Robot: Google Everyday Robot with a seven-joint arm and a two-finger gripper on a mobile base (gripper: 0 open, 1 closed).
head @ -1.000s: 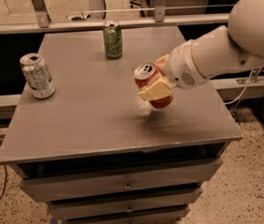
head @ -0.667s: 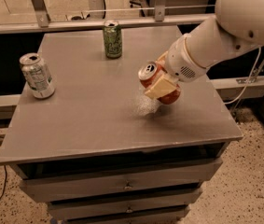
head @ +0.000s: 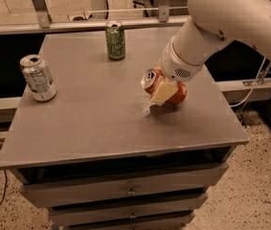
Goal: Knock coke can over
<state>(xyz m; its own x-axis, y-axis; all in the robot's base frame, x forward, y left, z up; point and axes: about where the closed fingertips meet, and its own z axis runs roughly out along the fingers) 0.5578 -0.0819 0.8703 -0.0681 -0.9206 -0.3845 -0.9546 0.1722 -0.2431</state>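
Tipped lower than before, the coke can [head: 179,95] leans left against the gripper [head: 164,91], whose grip I cannot tell; freed, it could roll off the table [head: 101,123]

You can read no lettering on the coke can [head: 179,95] by the gripper [head: 165,92] at mid-table, nor on the green can [head: 115,41] or silver can [head: 38,78].

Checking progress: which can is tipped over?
The coke can, leaning far over with its top facing left, under the claw. The green can and silver can stand upright.
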